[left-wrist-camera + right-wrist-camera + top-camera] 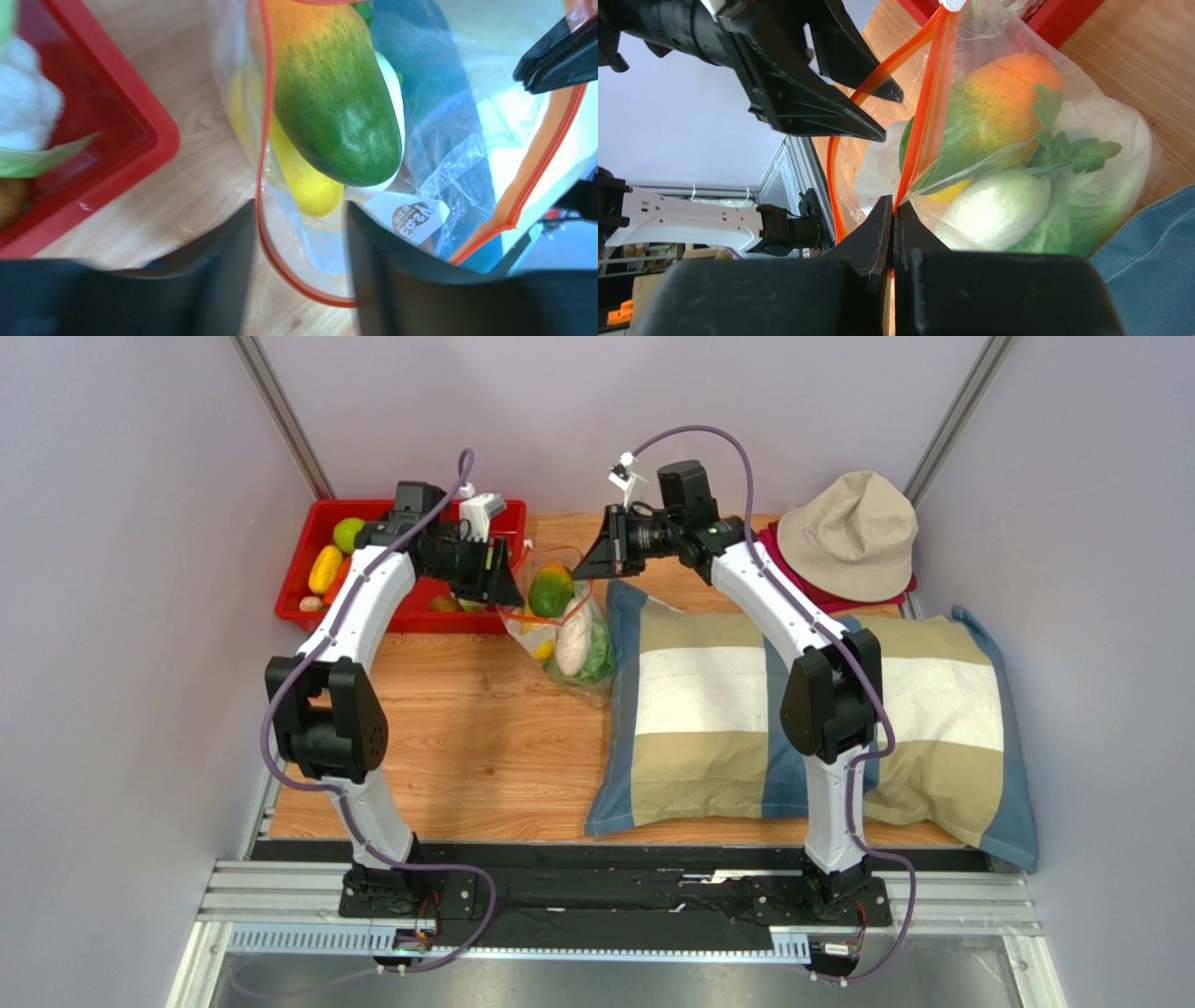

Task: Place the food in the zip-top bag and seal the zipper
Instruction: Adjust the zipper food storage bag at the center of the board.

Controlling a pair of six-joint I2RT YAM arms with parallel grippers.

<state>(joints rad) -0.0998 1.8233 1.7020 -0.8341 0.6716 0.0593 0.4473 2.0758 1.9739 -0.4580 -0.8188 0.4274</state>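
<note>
While the right claw [893,213] is pinching the zipper [926,101], the left claw [300,238] is straddling it, spread. Both arms are reaching forward

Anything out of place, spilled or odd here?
Nothing spilled or damaged. The green-and-orange toy mango sits high in the crinkly clear plastic bag, right beside its open orange-red zip strip, so it might hinder sealing.
</note>
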